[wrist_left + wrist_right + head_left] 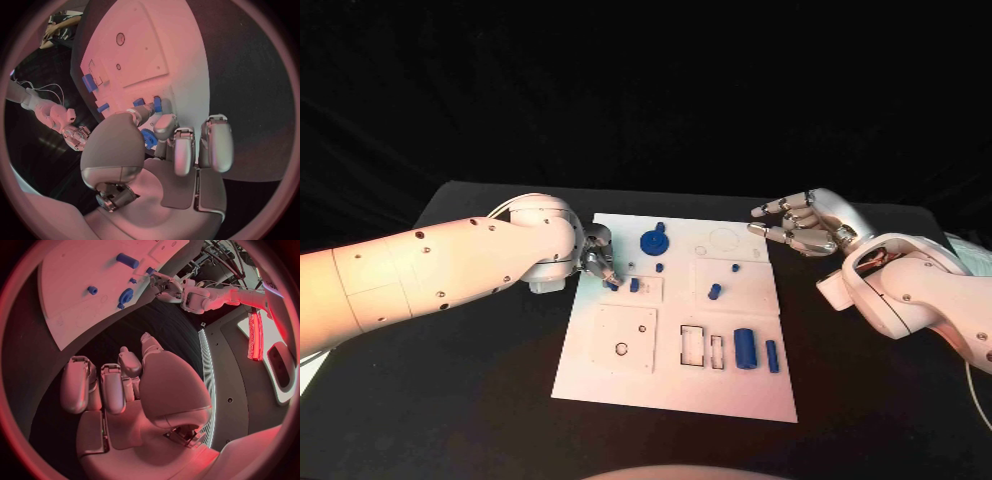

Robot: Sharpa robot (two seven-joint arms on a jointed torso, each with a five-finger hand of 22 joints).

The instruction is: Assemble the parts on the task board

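- Black table (473, 400), carrying everything against a dark backdrop; the white task board (678, 385) is lying flat at its middle, long side running away from the robot.
- Left hand (599, 258), reaching in over the board's left edge; its fingertips are working at a small blue peg (635, 285) standing near that edge. In the left wrist view the fingers (176, 145) are curling down around blue pieces, but whether they are actually pinching one I cannot tell.
- Right hand (800, 224), hanging just off the board's far right corner; fingers loosely curled and apart, holding nothing, probably waiting clear so the left hand has room.
- Blue round knob part (655, 241), sitting toward the board's far edge, already in its place by the look of it.
- Second small blue peg (714, 292), standing near the board's centre.
- Larger blue cylinder (746, 347) and slim blue bar (772, 355), lying side by side near the board's right edge toward the near corner, beside rectangular cut-outs (702, 345) that are apparently awaiting them.
- Judgement: assembly is partly done; the lying pieces are not yet seated.
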